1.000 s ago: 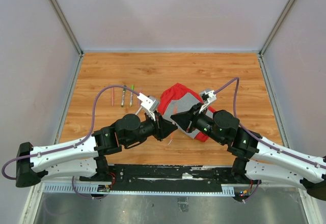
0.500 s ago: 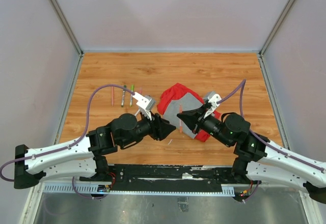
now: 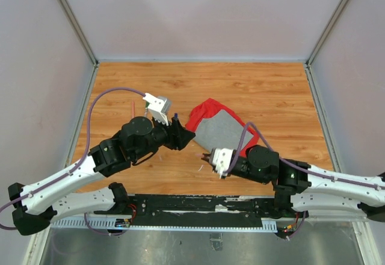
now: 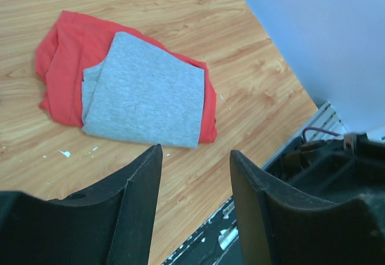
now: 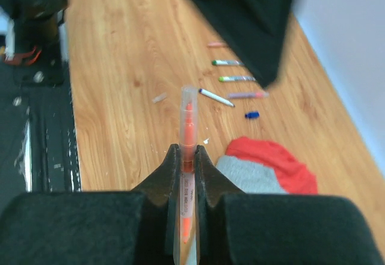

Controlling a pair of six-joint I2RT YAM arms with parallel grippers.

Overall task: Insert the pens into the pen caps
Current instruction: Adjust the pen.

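My right gripper (image 5: 187, 150) is shut on an orange pen (image 5: 188, 120) whose tip sits inside a clear cap, pointing away from the wrist. From above, that gripper (image 3: 209, 156) is high over the near middle of the table. My left gripper (image 4: 195, 152) is open with nothing between its fingers; from above it (image 3: 185, 135) hangs left of the cloth. Several more pens lie on the wood in a loose row: pink (image 5: 218, 44), green (image 5: 227, 62), another green (image 5: 236, 78), white (image 5: 216, 98) and purple (image 5: 246, 95). A blue pen cap (image 5: 252, 115) lies beside them.
A folded red-and-grey cloth (image 3: 219, 126) lies mid-table, also seen under the left wrist (image 4: 144, 90). A small pale piece (image 5: 159, 97) lies on the wood. The black base rail (image 3: 198, 205) runs along the near edge. Grey walls enclose the table.
The two grippers, which met nose to nose, have parted. The left one opened and drew back left. The right one swung toward the near edge, keeping the orange pen.
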